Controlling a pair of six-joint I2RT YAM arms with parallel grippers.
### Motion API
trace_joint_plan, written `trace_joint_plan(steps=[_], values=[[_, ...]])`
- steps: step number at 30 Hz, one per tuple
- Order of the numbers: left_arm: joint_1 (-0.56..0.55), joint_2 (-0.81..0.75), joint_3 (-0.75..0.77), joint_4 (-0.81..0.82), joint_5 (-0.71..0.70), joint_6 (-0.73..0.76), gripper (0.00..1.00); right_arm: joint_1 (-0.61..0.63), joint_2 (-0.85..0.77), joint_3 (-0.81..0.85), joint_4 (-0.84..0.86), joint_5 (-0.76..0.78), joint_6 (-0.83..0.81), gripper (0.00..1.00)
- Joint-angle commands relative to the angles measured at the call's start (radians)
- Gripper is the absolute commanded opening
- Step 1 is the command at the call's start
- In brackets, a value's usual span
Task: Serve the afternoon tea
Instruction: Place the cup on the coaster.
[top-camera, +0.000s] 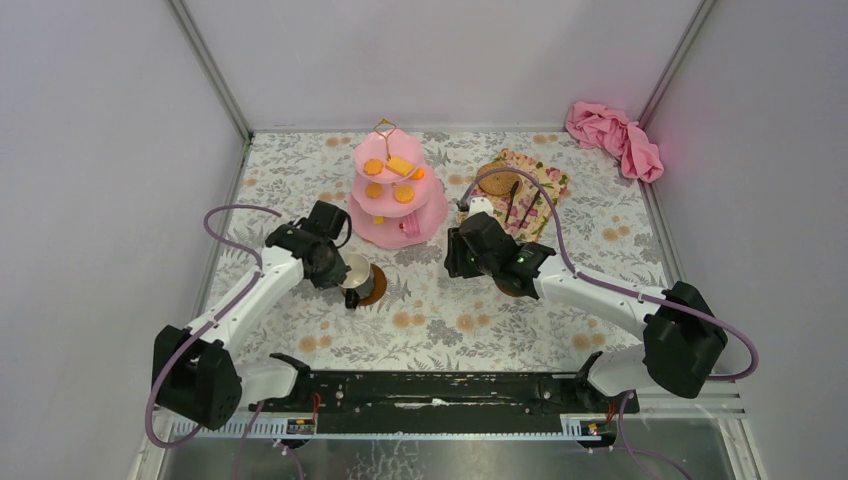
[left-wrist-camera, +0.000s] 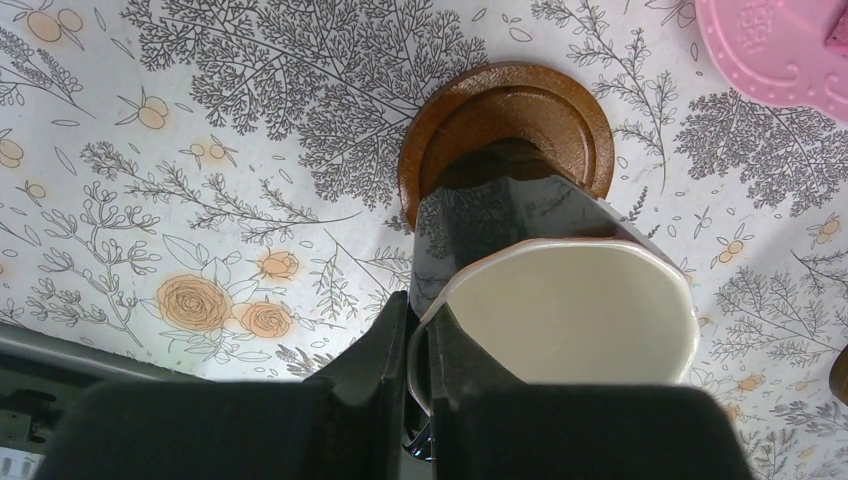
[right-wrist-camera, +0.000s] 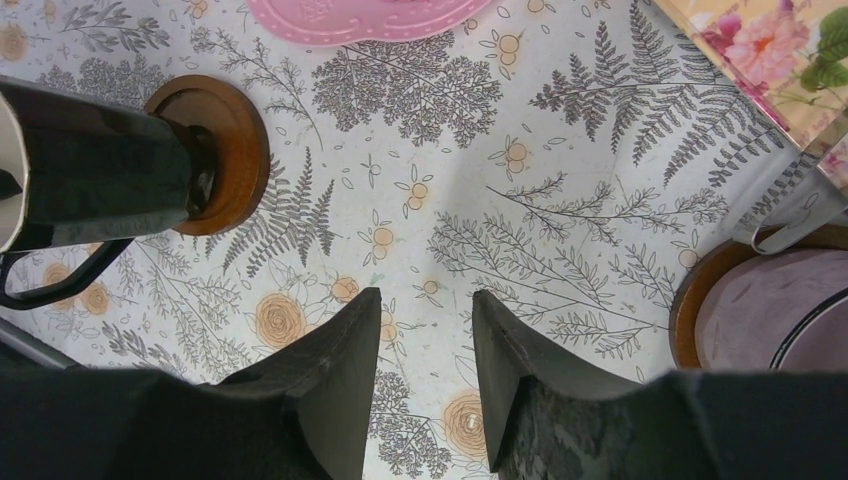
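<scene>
My left gripper (top-camera: 335, 268) (left-wrist-camera: 418, 310) is shut on the rim of a mug (left-wrist-camera: 560, 310) that is white inside and dark and glossy outside. The mug is tilted, its base over a brown round saucer (left-wrist-camera: 510, 110) (top-camera: 374, 286) (right-wrist-camera: 235, 140). My right gripper (right-wrist-camera: 425, 300) (top-camera: 468, 250) hangs open above bare tablecloth, nothing between its fingers. To its right a purple mug (right-wrist-camera: 765, 315) stands on a second brown saucer (right-wrist-camera: 690, 305), mostly hidden under the right arm in the top view. The pink three-tier cake stand (top-camera: 398, 195) holds orange and yellow biscuits (top-camera: 400, 165).
A floral napkin (top-camera: 535, 190) at the back right carries a brown round piece (top-camera: 497, 182) and two slim black pieces of cutlery. A pink cloth (top-camera: 615, 135) lies bunched in the far right corner. White walls close off the table on three sides.
</scene>
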Motion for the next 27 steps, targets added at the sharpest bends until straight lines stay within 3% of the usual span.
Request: trace_joint_plan(steps=[1, 17, 27], values=[[0.009, 0.026, 0.045, 0.062, 0.016, 0.013, 0.0, 0.01, -0.023, 0.008, 0.051, -0.019, -0.014, 0.46], [0.009, 0.054, 0.06, 0.032, 0.028, 0.026, 0.02, 0.01, -0.022, 0.002, 0.055, -0.031, -0.011, 0.46], [0.009, 0.079, 0.107, -0.025, 0.025, 0.039, 0.26, 0.011, -0.004, 0.002, 0.069, -0.052, -0.004, 0.46]])
